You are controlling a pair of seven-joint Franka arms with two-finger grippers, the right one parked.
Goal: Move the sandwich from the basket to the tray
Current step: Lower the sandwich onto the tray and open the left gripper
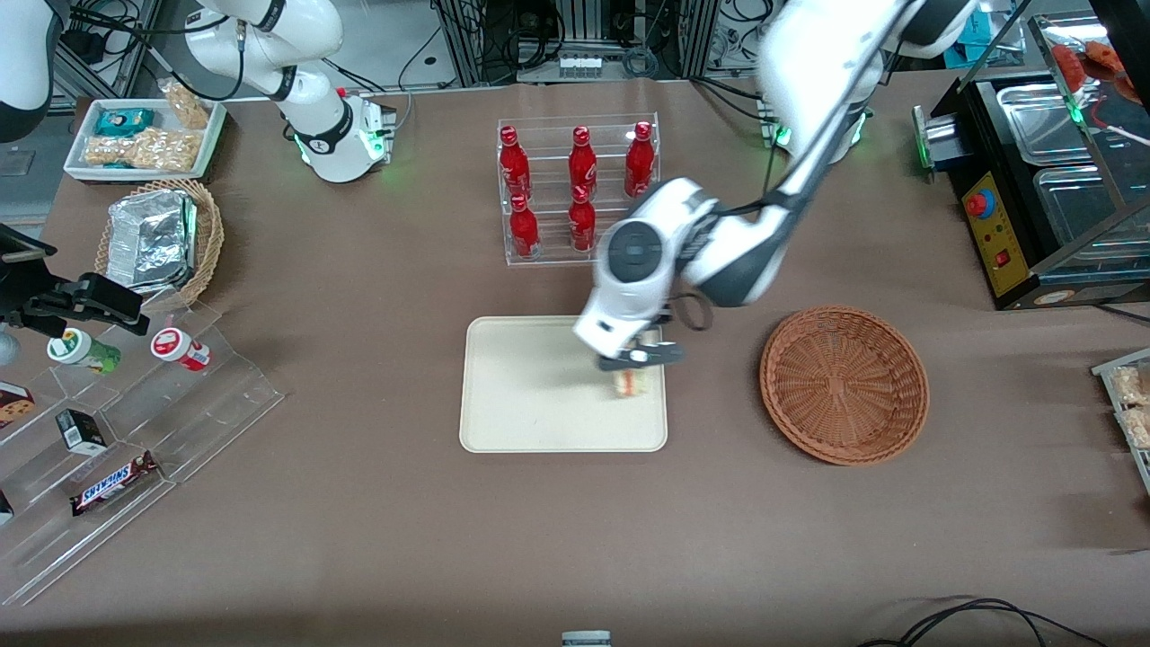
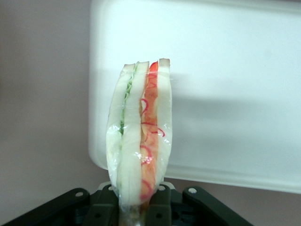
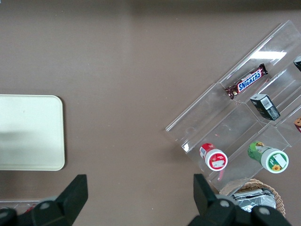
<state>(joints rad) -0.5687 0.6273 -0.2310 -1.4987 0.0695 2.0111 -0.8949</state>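
Observation:
The sandwich (image 1: 632, 383), a wrapped white-bread wedge with green and orange-red layers, is held in my left gripper (image 1: 640, 361) above the basket-side part of the cream tray (image 1: 530, 395). In the left wrist view the sandwich (image 2: 140, 132) stands upright between the black fingers (image 2: 162, 207), which are shut on its base, with the tray (image 2: 225, 94) below it. The reddish-brown basket (image 1: 844, 384) lies beside the tray, toward the working arm's end, with nothing in it. The tray also shows in the right wrist view (image 3: 28, 134).
A clear rack of red bottles (image 1: 579, 189) stands farther from the front camera than the tray. A clear stepped display (image 1: 117, 431) with snacks, a tan basket with a foil packet (image 1: 157, 238) and a white snack tray (image 1: 144, 139) lie toward the parked arm's end. A black appliance (image 1: 1033, 189) stands at the working arm's end.

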